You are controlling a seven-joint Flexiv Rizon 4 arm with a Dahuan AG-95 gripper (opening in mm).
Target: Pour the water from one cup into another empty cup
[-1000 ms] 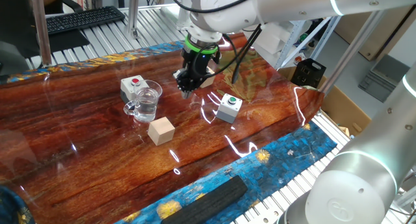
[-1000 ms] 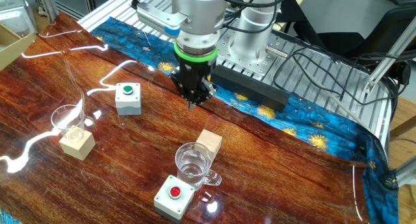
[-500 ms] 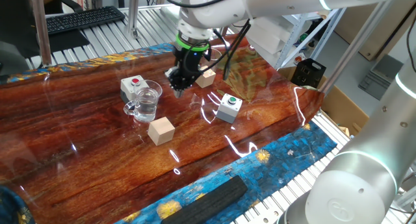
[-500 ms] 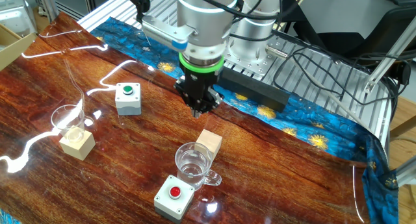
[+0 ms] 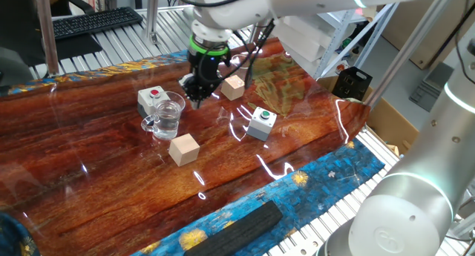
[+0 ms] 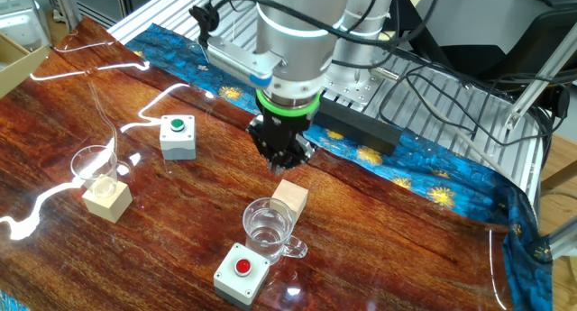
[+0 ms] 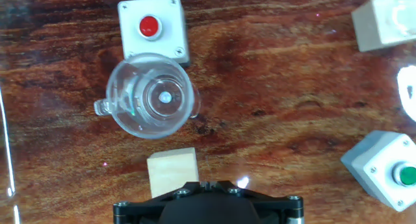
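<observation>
Hovering above the desk (image 6: 180,221), your tool (image 6: 282,164) was pinched narrow and held nothing; glass mug (image 6: 269,228) stood between red button box (image 6: 242,273) and wooden cube (image 6: 289,199), clear of your tool.

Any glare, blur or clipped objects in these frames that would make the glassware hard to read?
One fixed view: white glare streaks on the table by the green-button box; mug sharp. The other fixed view: glare beside the smaller cup, whose rim looks faint. Hand view: sharp, mug clear; smaller cup cut off top right.
</observation>
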